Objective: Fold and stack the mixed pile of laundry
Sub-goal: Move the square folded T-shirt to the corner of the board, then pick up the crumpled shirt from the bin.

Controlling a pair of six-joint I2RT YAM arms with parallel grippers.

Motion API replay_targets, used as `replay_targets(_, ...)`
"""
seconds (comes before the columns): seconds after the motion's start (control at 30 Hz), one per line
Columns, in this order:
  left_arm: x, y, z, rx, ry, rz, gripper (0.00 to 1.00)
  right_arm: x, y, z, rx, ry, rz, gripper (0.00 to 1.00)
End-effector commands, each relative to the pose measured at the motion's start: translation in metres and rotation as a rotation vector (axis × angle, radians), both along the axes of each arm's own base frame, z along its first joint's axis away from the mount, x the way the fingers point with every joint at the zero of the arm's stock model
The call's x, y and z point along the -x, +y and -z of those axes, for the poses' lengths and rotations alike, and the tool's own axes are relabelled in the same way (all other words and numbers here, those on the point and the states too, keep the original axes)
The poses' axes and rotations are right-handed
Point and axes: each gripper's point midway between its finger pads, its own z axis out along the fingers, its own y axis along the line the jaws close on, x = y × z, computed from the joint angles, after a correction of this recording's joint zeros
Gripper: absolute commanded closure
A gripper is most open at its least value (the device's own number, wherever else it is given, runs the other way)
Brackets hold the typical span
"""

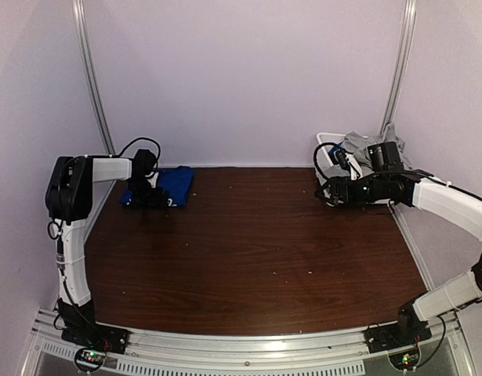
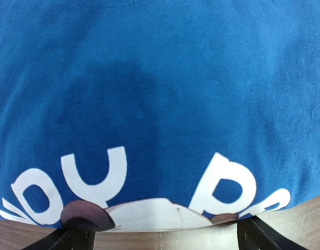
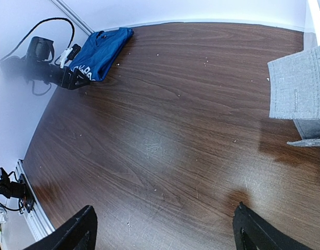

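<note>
Pose: left hand (image 1: 150, 200) hangs low, spread, over blue garment (image 1: 178, 182)

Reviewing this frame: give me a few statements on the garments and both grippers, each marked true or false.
1. A blue garment lies folded at the far left of the table. True.
2. The right gripper holds grey cloth. False: its jaws stand open and empty over bare wood.
3. Grey garments are heaped in and over the white bin at the far right. True.
4. The left gripper is shut on the blue garment. False: its jaws stand open at the printed edge.
</note>
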Motion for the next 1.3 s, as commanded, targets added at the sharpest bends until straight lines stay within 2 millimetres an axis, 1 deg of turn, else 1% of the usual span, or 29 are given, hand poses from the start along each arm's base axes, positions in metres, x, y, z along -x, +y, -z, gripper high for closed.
replay_targets(0.0,-0.004,-0.002,0.014,0.017,0.039,0.028,0.03,-0.012,-0.003,-0.011,0.011,-0.033,0.014,0.09)
replay_targets(0.1,-0.009,-0.003,-0.001,0.022,0.003,0.03,0.02,-0.014,-0.003,-0.016,0.013,-0.046,0.017,0.09)
replay_targets(0.17,-0.012,-0.004,-0.021,0.03,-0.046,0.029,0.02,-0.018,-0.004,-0.022,0.015,-0.058,0.022,0.08)
replay_targets(0.2,-0.011,-0.01,-0.034,0.064,-0.071,0.046,0.02,-0.02,-0.005,-0.025,0.02,-0.066,0.026,0.08)
replay_targets(0.27,-0.008,-0.014,-0.062,0.078,-0.128,0.062,0.02,-0.023,-0.007,-0.031,0.033,-0.075,0.035,0.07)
replay_targets(0.3,-0.007,-0.012,-0.083,0.072,-0.171,0.061,0.02,-0.025,-0.007,-0.036,0.039,-0.085,0.038,0.07)
replay_targets(0.37,-0.002,-0.011,-0.116,0.071,-0.237,0.057,0.02,-0.03,-0.011,-0.049,0.05,-0.113,0.051,0.05)
replay_targets(0.43,0.004,-0.01,-0.153,0.088,-0.308,0.048,0.02,-0.034,-0.017,-0.062,0.07,-0.142,0.074,0.01)
replay_targets(0.47,0.008,-0.009,-0.17,0.1,-0.345,0.04,0.02,-0.037,-0.022,-0.07,0.085,-0.159,0.094,0.0)
replay_targets(0.5,0.012,-0.004,-0.189,0.093,-0.394,0.013,0.02,-0.04,-0.027,-0.077,0.096,-0.174,0.116,0.0)
replay_targets(0.57,0.022,-0.002,-0.223,0.136,-0.496,-0.02,0.02,-0.045,-0.042,-0.094,0.108,-0.208,0.164,0.0)
replay_targets(0.6,0.027,0.0,-0.238,0.164,-0.547,-0.045,0.02,-0.046,-0.05,-0.101,0.111,-0.222,0.188,0.0)
replay_targets(0.63,0.033,0.0,-0.248,0.195,-0.586,-0.059,0.02,-0.048,-0.061,-0.108,0.114,-0.237,0.222,0.0)
replay_targets(0.67,0.04,-0.007,-0.257,0.244,-0.607,-0.032,0.02,-0.051,-0.074,-0.114,0.122,-0.249,0.265,0.0)
replay_targets(0.7,0.046,-0.013,-0.261,0.277,-0.612,-0.007,0.02,-0.055,-0.089,-0.118,0.136,-0.257,0.313,0.0)
replay_targets(0.77,0.057,-0.026,-0.263,0.343,-0.599,0.051,0.02,-0.063,-0.122,-0.122,0.169,-0.263,0.415,0.0)
replay_targets(0.83,0.065,-0.032,-0.26,0.363,-0.581,0.063,0.02,-0.075,-0.158,-0.125,0.223,-0.263,0.53,0.0)
replay_targets(0.87,0.069,-0.035,-0.258,0.361,-0.578,0.07,0.02,-0.081,-0.169,-0.122,0.26,-0.256,0.564,0.0)
replay_targets(0.9,0.073,-0.036,-0.256,0.355,-0.577,0.075,0.02,-0.088,-0.191,-0.119,0.311,-0.244,0.63,0.0)
replay_targets(0.93,0.077,-0.036,-0.254,0.35,-0.577,0.083,0.02,-0.095,-0.205,-0.118,0.367,-0.236,0.683,0.0)
replay_targets(0.97,0.081,-0.037,-0.252,0.35,-0.575,0.092,0.02,-0.102,-0.22,-0.11,0.44,-0.214,0.735,0.0)
replay_targets(1.07,0.091,-0.041,-0.246,0.359,-0.572,0.117,0.02,-0.121,-0.248,-0.085,0.598,-0.147,0.819,0.0)
replay_targets(1.17,0.096,-0.044,-0.239,0.369,-0.552,0.131,0.02,-0.14,-0.263,-0.059,0.683,-0.106,0.861,0.0)
replay_targets(1.27,0.097,-0.045,-0.23,0.368,-0.53,0.133,0.02,-0.156,-0.276,-0.033,0.756,-0.06,0.889,0.0)
